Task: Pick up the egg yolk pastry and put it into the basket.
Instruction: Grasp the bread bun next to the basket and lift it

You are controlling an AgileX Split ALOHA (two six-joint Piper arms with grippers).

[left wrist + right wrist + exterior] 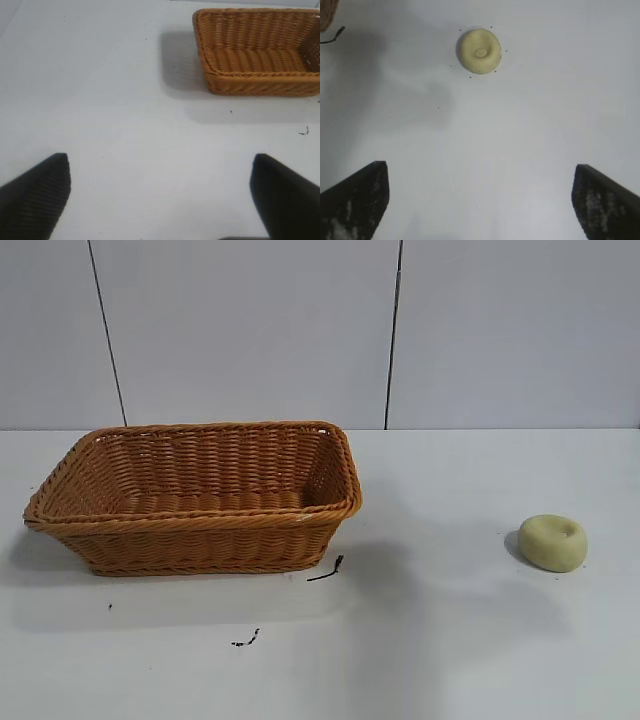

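Observation:
The egg yolk pastry [552, 542] is a small pale yellow round bun with a dimple on top, lying on the white table at the right. In the right wrist view it [479, 50] lies well ahead of my right gripper [480, 172], which is open and empty with its fingers wide apart. The orange-brown wicker basket [200, 495] stands at the left, empty. In the left wrist view the basket [257, 55] is far ahead and off to one side of my left gripper [160, 172], which is open and empty. Neither arm shows in the exterior view.
A short dark thread [327, 570] lies by the basket's near right corner and a smaller dark scrap [246, 639] lies nearer the front. A grey panelled wall [320, 330] closes off the table's far edge.

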